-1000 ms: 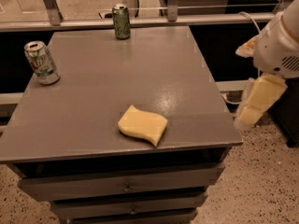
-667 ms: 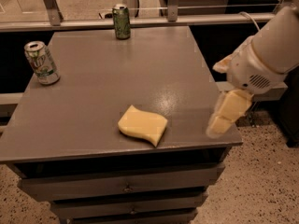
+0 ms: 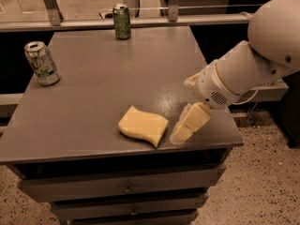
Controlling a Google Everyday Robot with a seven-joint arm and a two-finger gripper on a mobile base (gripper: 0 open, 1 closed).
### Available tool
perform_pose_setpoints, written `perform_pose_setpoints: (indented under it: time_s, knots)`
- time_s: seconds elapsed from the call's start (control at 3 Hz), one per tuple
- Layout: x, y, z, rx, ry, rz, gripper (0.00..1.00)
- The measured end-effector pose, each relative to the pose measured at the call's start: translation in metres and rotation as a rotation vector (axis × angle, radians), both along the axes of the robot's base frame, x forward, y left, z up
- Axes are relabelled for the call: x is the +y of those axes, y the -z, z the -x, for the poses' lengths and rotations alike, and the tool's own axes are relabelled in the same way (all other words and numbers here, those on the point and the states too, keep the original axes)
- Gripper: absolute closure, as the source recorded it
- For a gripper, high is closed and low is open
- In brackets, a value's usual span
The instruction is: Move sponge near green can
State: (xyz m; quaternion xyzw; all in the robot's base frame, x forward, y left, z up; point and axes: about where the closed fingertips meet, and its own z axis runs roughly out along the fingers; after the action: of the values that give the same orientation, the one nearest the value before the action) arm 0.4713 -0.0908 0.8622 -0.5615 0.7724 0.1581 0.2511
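The pale-yellow sponge (image 3: 143,125) lies flat near the front edge of the grey table (image 3: 93,88). The dark green can (image 3: 122,21) stands upright at the table's far edge, well away from the sponge. My gripper (image 3: 180,134) hangs down from the white arm (image 3: 253,60), just right of the sponge and low over the table, apart from the sponge. It holds nothing that I can see.
A silver-white can with a green and red logo (image 3: 42,63) stands at the table's left edge. A rail with metal posts (image 3: 140,20) runs behind the table. Drawers (image 3: 126,189) sit below the tabletop. Speckled floor lies to the right.
The arm has swung in from the right, beyond the table's edge, and the gripper has come leftward and lower to just beside the sponge. Sponge and cans have not moved.
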Motion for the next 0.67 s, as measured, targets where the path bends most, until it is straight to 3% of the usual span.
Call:
perform_pose_setpoints:
  time_s: [0.67]
  knots:
    - [0.057,0.029,-0.007,0.019,-0.01,-0.104,0.03]
